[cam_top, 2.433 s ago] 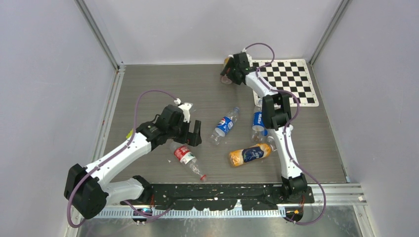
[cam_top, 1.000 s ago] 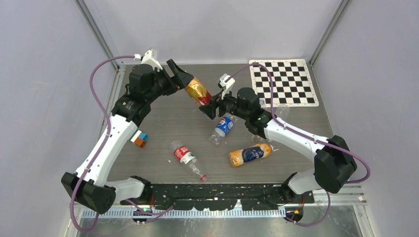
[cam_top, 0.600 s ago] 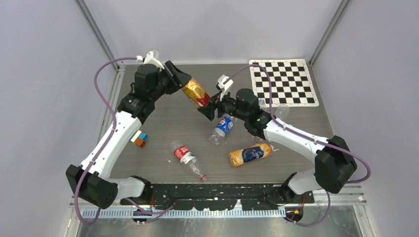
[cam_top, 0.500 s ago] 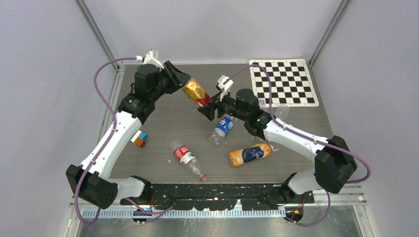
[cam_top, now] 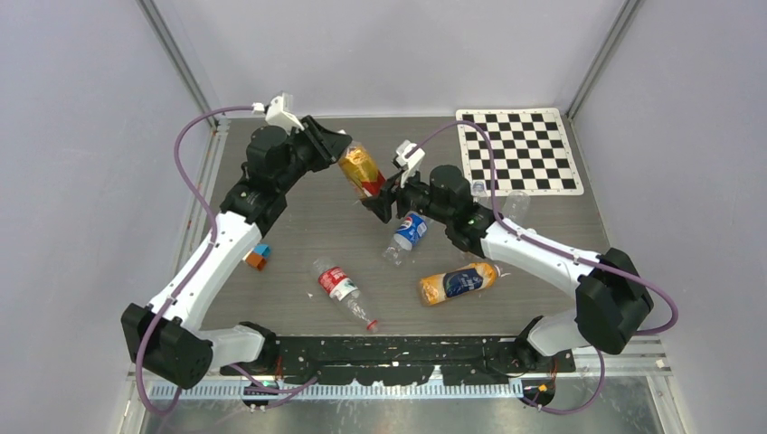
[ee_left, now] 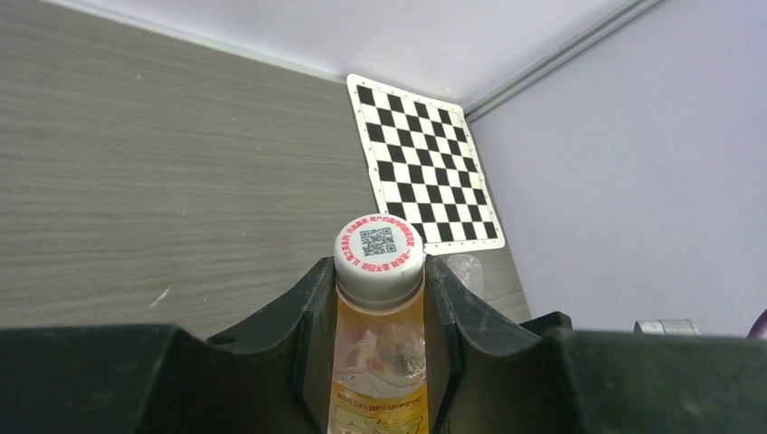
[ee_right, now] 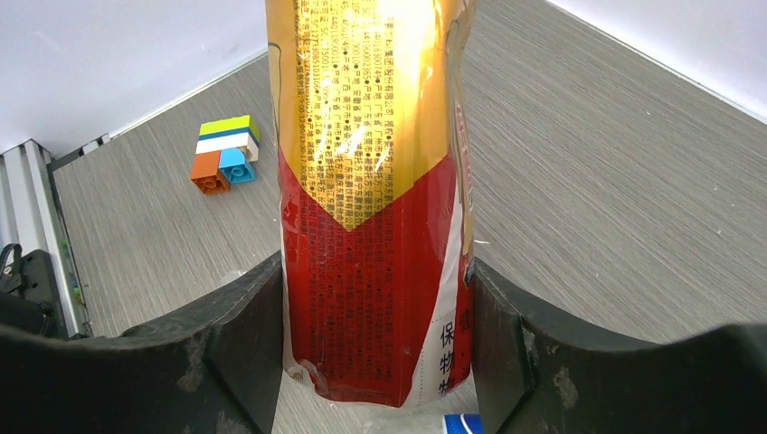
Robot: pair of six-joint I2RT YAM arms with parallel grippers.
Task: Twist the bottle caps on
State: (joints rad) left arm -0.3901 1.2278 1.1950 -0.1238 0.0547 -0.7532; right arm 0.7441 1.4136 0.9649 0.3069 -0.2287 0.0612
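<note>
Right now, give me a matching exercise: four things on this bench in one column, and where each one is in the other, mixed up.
1 white cap
2 yellow-red bottle
3 toy bricks
4 checkerboard

A far right corner of the table
B on the bottle's neck
C beside the left arm
D gripped by left gripper and right gripper

Pairs: 1-B, 2-D, 3-C, 4-A

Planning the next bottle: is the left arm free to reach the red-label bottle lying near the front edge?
Probably not yet: the left pincer is shut on the white cap of the yellow bottle the right pincer holds. Otherwise the red-label bottle lies unobstructed.
</note>
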